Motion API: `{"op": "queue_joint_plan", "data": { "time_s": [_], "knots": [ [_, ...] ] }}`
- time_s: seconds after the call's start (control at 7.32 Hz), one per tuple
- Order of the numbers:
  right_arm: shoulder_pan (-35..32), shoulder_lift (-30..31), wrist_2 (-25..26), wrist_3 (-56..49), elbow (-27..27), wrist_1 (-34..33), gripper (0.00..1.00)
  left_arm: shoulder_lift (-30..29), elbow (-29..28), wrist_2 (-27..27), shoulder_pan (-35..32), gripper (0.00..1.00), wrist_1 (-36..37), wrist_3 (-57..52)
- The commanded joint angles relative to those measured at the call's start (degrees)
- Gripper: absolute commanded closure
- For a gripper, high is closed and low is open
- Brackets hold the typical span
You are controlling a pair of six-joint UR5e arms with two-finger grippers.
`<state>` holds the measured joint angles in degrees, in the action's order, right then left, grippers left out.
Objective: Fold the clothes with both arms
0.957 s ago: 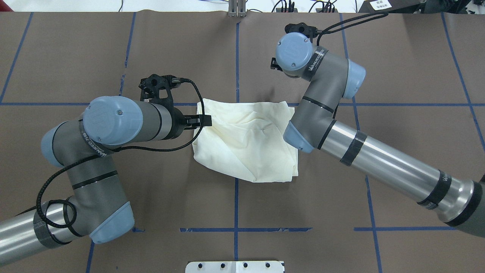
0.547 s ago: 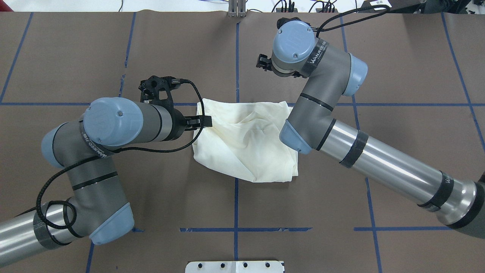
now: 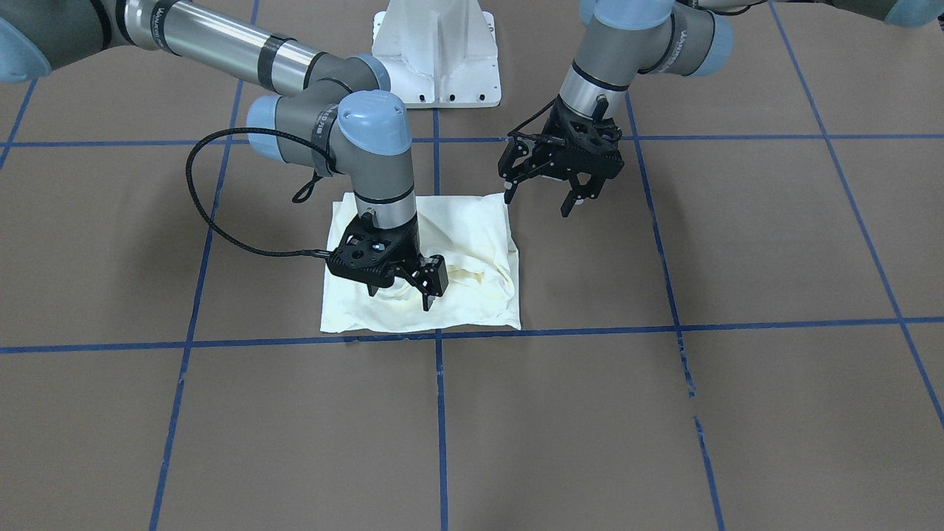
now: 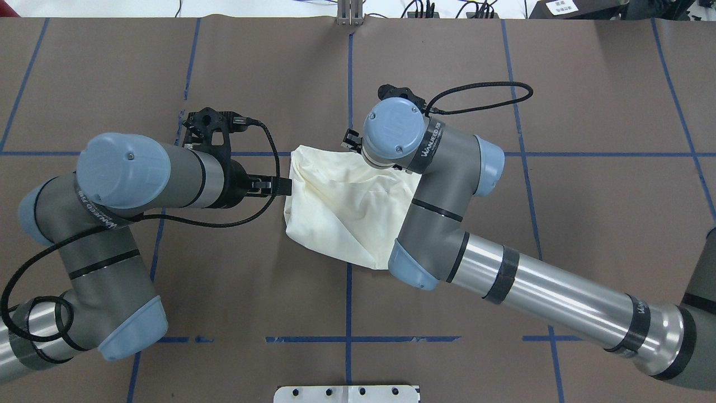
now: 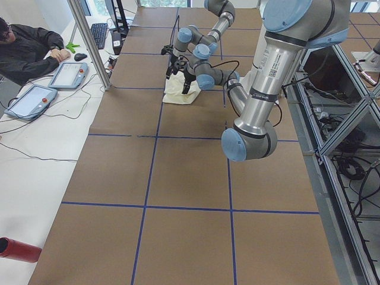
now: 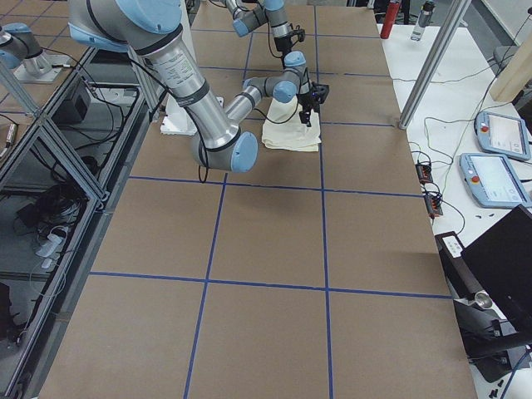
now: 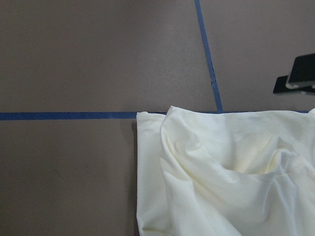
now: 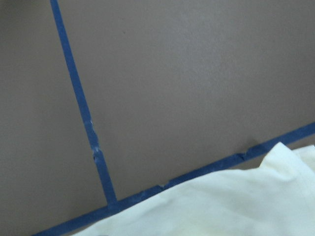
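The clothes are one cream-white shirt (image 4: 341,207), folded into a rumpled square on the brown table near the centre, also seen in the front view as shirt (image 3: 472,228). Only plain cloth shows, no print. My left gripper (image 3: 540,200) is open and empty. It hangs just off the shirt's edge on the robot's left; from overhead the left gripper (image 4: 278,186) is level with that edge. My right gripper (image 3: 402,293) hovers open over the shirt's far part, fingers pointing down. In the overhead view the right wrist (image 4: 394,131) hides it.
Blue tape lines (image 3: 438,413) divide the brown table cover into squares. The white pedestal base (image 3: 436,51) stands at the robot's side. A person (image 5: 27,44) sits at a side desk with tablets (image 5: 29,101). An upright metal post (image 5: 89,41) stands there.
The right arm has swung back from the far side over the shirt's far edge. The left arm has drawn back to its left, off the shirt's edge.
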<state>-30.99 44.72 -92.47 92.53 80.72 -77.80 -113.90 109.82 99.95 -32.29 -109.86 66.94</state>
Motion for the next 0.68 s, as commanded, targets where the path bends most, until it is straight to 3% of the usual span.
{"op": "queue_joint_plan", "data": {
  "time_s": [0.0,0.27,0.41,0.55],
  "knots": [
    [1.55,0.72,1.41,3.01,0.31,0.1,0.0,0.52,0.4,0.42,-0.23,0.0,0.0,-0.32],
    [1.81,0.72,1.67,3.26,0.4,0.11,0.03,0.52,0.4,0.42,-0.23,0.0,0.0,-0.23],
    [2.51,0.81,3.5,4.58,-0.03,0.11,0.19,0.52,0.4,0.42,-0.15,0.0,0.0,-0.05],
    [2.6,0.9,3.61,4.5,-0.13,0.11,0.28,0.61,0.4,0.42,-0.23,0.0,0.0,-0.05]
  ]
}}
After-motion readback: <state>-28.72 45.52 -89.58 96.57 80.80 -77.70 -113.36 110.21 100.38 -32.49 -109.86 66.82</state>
